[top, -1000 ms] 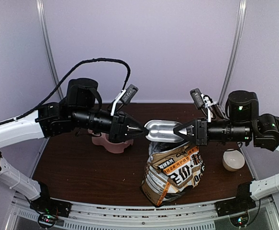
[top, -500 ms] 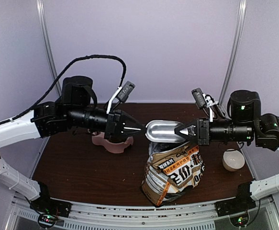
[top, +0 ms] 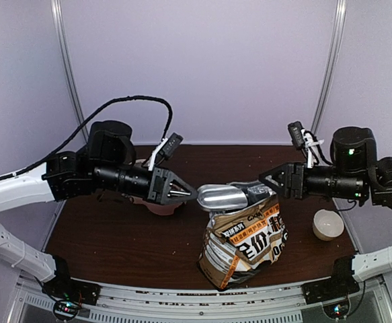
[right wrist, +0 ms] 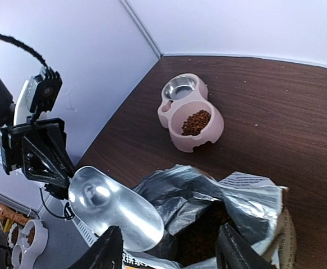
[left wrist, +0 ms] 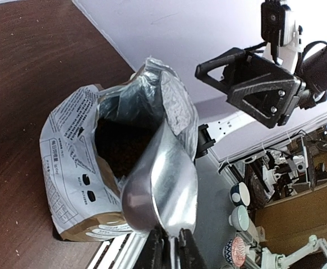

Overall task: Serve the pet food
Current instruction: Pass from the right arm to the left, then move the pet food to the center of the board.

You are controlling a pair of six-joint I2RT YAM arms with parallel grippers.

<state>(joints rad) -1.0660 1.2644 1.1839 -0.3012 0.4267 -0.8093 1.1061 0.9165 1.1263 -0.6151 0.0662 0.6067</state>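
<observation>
The shiny metal scoop (top: pixel 222 197) hangs empty over the open mouth of the bag (top: pixel 243 241). My left gripper (top: pixel 191 196) is shut on its thin handle; the left wrist view shows the fingers (left wrist: pixel 159 250) pinching the handle under the scoop (left wrist: pixel 163 185). Dark pet food (left wrist: pixel 124 152) lies inside the foil-lined bag (left wrist: pixel 68 168). My right gripper (top: pixel 272 182) stands open to the right of the scoop, apart from it. In the right wrist view its gripper (right wrist: pixel 170 232) spans the bag (right wrist: pixel 247 196), with the scoop (right wrist: pixel 113 207) at lower left. The pink feeder (right wrist: pixel 181 143) holds pet food (right wrist: pixel 197 122) in its near basin.
The pink feeder (top: pixel 157 206) sits partly hidden behind my left arm at the table's back left. A small white bowl (top: pixel 328 224) stands at the right edge of the dark wooden table (top: pixel 115 235). The feeder's far basin (right wrist: pixel 181 88) is bare metal.
My right gripper has opened, let go of the scoop and drawn back to the right. The left gripper has shut on the handle and now carries the scoop, slightly lower and further left.
</observation>
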